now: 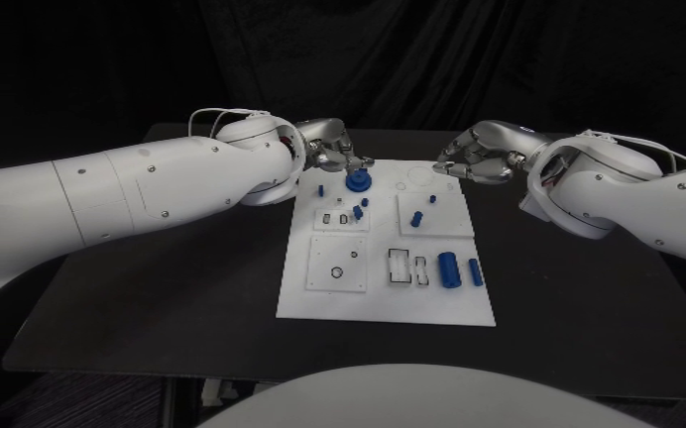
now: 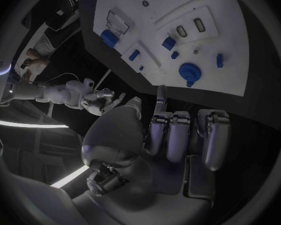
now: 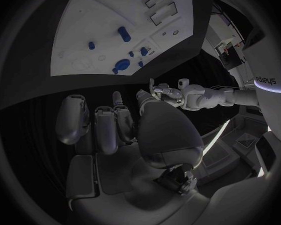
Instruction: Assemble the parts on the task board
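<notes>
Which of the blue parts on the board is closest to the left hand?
The round blue part at the far edge of the task board, just beside the left hand. It is wider and rounder than the other blue pieces, which lie farther down the board.

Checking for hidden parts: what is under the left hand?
The left hand hovers at the task board's far edge, beside the round blue part. The table beneath it is covered.

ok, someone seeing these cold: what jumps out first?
The white task board in the middle of the black table, dotted with small blue parts, among them a round blue knob near its far edge. Then the two silver hands at the board's far corners: the left hand right by that knob, the right hand off the other corner, both holding nothing.
</notes>
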